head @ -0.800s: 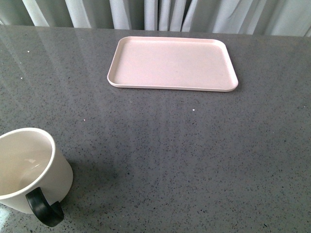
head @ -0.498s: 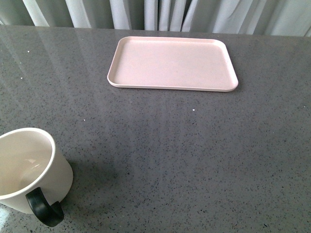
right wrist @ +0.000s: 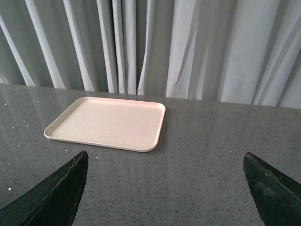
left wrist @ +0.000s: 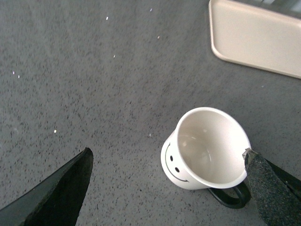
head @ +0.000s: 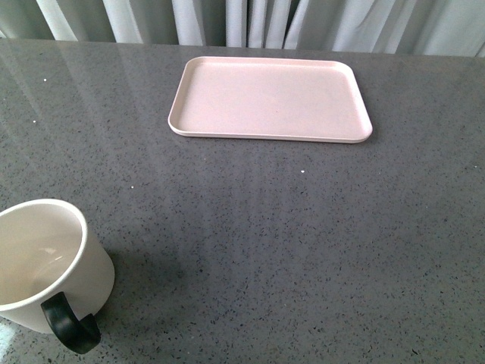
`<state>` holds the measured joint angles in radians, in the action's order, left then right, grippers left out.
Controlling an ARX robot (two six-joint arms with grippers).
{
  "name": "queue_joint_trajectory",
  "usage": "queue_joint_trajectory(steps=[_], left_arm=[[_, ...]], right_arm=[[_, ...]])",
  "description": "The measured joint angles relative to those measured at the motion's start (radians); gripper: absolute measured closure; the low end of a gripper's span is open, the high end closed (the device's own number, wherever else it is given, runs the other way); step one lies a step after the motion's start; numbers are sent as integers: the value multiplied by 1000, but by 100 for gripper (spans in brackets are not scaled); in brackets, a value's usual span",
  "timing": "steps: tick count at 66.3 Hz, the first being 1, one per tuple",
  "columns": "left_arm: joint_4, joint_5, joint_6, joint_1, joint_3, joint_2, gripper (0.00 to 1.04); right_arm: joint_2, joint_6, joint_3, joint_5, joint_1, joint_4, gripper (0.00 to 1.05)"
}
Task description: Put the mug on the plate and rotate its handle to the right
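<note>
The white mug (head: 45, 262) stands upright at the near left of the grey table, its black handle (head: 68, 327) towards the front. The pale pink plate (head: 269, 98) lies empty at the far middle. In the left wrist view the mug (left wrist: 202, 148) shows its smiley face and its handle (left wrist: 230, 195). My left gripper (left wrist: 167, 162) is open above the mug, one fingertip (left wrist: 263, 181) close to the rim. My right gripper (right wrist: 164, 162) is open and empty over bare table, with the plate (right wrist: 108, 123) beyond it. Neither gripper shows in the front view.
The grey speckled table (head: 303, 243) stretches between the mug and the plate. Pale curtains (right wrist: 155, 47) hang behind the table's far edge. A corner of the plate (left wrist: 256, 40) shows in the left wrist view.
</note>
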<state>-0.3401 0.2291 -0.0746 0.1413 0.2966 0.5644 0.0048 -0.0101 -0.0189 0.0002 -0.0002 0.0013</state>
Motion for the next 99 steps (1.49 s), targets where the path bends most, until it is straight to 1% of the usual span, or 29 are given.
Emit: queue_joint_trajectory(steps=[6, 8, 17, 25, 36, 57, 74, 99], left_arm=[[35, 13, 40, 2, 67, 128, 9], [48, 10, 60, -10, 96, 185, 9], [90, -13, 114, -105, 192, 406, 9], [106, -14, 117, -154, 222, 493, 9], [125, -20, 135, -186, 232, 575, 9], [138, 0, 183, -201, 232, 671, 9], [195, -10, 195, -217, 252, 855, 9], [200, -20, 220, -211, 300, 913, 9]], right_arm=[[0, 0, 0, 0, 0, 0, 9], [0, 0, 0, 0, 0, 0, 9], [0, 0, 0, 0, 0, 0, 9], [0, 0, 0, 0, 0, 0, 9], [0, 0, 0, 0, 0, 0, 9], [0, 0, 0, 0, 0, 0, 9], [0, 0, 0, 0, 0, 0, 9], [0, 0, 0, 0, 0, 0, 9]])
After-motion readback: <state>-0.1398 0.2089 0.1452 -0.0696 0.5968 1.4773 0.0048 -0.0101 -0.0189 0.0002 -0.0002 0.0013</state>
